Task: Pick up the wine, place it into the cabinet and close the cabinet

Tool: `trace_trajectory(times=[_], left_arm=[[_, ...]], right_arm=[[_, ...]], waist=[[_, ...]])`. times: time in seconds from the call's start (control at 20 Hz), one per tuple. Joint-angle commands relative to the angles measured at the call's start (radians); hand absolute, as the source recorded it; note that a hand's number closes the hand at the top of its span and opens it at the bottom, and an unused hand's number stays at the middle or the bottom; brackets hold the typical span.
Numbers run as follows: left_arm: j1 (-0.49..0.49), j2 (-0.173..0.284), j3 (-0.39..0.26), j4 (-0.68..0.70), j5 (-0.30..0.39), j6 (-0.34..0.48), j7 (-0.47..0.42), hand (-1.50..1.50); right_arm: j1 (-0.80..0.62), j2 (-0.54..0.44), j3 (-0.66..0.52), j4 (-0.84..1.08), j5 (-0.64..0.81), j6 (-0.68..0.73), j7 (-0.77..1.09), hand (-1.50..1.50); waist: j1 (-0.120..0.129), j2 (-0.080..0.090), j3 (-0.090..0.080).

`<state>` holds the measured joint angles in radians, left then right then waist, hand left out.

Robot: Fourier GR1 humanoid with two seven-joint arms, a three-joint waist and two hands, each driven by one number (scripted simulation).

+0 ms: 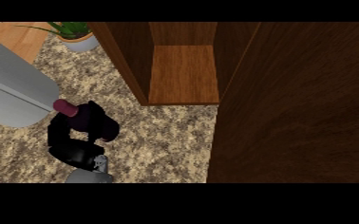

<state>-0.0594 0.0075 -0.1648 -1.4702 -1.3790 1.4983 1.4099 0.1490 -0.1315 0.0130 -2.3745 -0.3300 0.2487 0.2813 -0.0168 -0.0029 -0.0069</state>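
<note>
Wine bottle [82, 116] sits over the granite counter [161, 137], lower left of frame, dark body with reddish cap pointing up-left toward a large grey rounded object [24, 95]. Left hand [73, 149] has black fingers curled round the bottle, hiding part of it. Right hand not visible. Cabinet [182, 71] is open, wooden shelf bare, standing well to the right of the bottle; its door [288, 104] swings out and fills the right side of view. Potted plant [76, 35] at upper left by the cabinet wall.
</note>
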Motion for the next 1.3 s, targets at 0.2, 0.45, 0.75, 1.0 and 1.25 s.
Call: trace_trajectory(times=[0.2,0.45,0.75,1.0,1.25], left_arm=[[-0.035,0.000,-0.014,0.088,0.030,0.002,-0.037,1.50],[-0.047,0.172,-0.471,-0.049,0.123,0.002,0.005,1.50],[-0.101,0.276,-0.758,-0.251,0.176,0.001,0.008,1.50],[-0.145,0.396,-0.885,-0.419,0.205,0.001,-0.001,1.50],[-0.188,0.449,-0.959,-0.528,0.222,0.001,-0.020,1.50]], right_arm=[[-0.010,0.001,0.011,-0.062,-0.023,-0.011,0.026,-1.50],[-0.016,0.000,0.035,0.001,-0.020,0.025,-0.008,-1.50],[-0.035,0.008,0.047,0.017,-0.024,0.025,-0.007,-1.50],[-0.022,0.016,0.062,0.010,-0.020,0.023,-0.002,-1.50],[-0.024,0.016,0.055,-0.001,-0.028,0.015,0.008,-1.50]], waist=[[-0.010,0.007,-0.003],[-0.100,0.002,-0.009],[-0.097,0.002,-0.012],[-0.077,0.003,-0.012],[-0.064,0.012,-0.012]])
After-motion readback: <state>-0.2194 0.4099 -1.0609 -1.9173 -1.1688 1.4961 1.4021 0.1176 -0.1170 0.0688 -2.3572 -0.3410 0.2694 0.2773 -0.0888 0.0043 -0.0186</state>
